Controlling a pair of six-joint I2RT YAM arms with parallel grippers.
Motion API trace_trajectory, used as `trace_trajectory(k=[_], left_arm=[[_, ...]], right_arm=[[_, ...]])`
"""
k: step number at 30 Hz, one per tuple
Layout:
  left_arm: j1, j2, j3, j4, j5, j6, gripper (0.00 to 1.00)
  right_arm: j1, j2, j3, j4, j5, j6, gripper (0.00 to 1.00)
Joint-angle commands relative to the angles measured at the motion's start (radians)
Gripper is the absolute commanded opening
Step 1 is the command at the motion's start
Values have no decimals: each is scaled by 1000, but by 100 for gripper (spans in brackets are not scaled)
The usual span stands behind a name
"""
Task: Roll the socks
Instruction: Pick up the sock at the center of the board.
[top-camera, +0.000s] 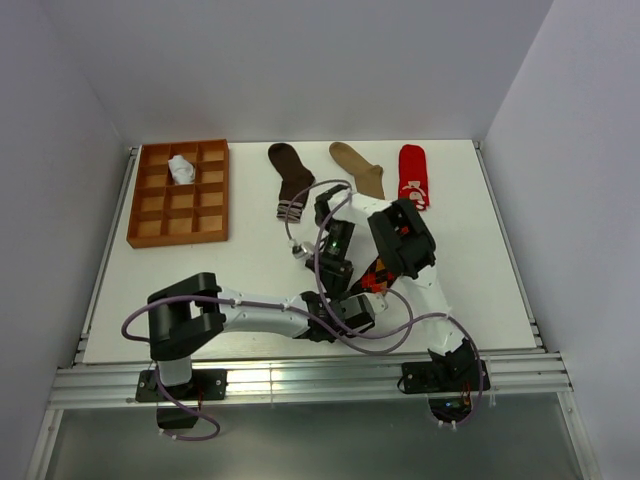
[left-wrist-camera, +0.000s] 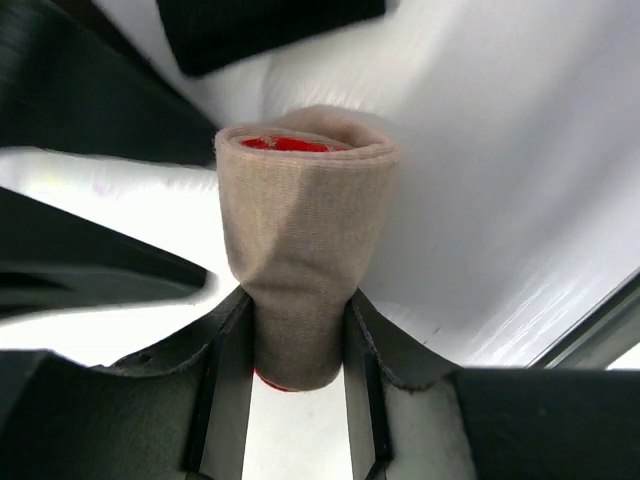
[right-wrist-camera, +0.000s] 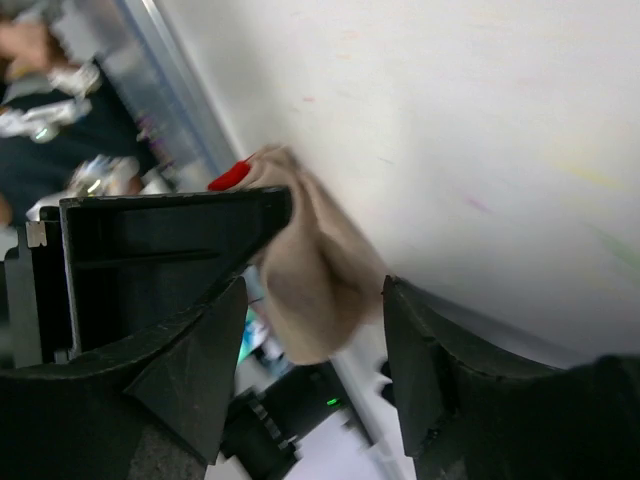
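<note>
Beige red-toed sock (left-wrist-camera: 300, 260): rolled, one end pinched between left jaws; right jaws spread either side, not gripping. Risk: roll unwinding or slipping out, with only one narrow pinch holding it.

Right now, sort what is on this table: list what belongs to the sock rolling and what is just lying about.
Job: beige red-toed rolled sock, held in the left gripper; white rolled sock; dark brown striped-cuff sock; tan sock; red sock with white figure; orange-brown gridded tray, holding the white sock.
Lying about: nothing.
</note>
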Motion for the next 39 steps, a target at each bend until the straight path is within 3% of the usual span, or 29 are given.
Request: trace_trajectory(k=[1, 9, 14, 19, 29, 39], left_arm=[[5, 107, -66, 31, 313, -36, 0], [46, 81, -96, 84, 361, -80, 0], [80, 51, -115, 126, 317, -143, 0], [142, -78, -159, 181, 284, -212, 0], [440, -402, -107, 140, 163, -323, 0], [831, -424, 121, 121, -153, -338, 0]], right_arm=[[-69, -108, 18, 168, 4, -28, 65], [-214, -250, 78, 204, -80, 41, 66], [-323, -335, 98, 305, -76, 157, 66], [-377, -421, 80, 358, -84, 205, 66], [-426, -511, 118, 360, -76, 242, 65], [-426, -557, 148, 388, -45, 288, 65]])
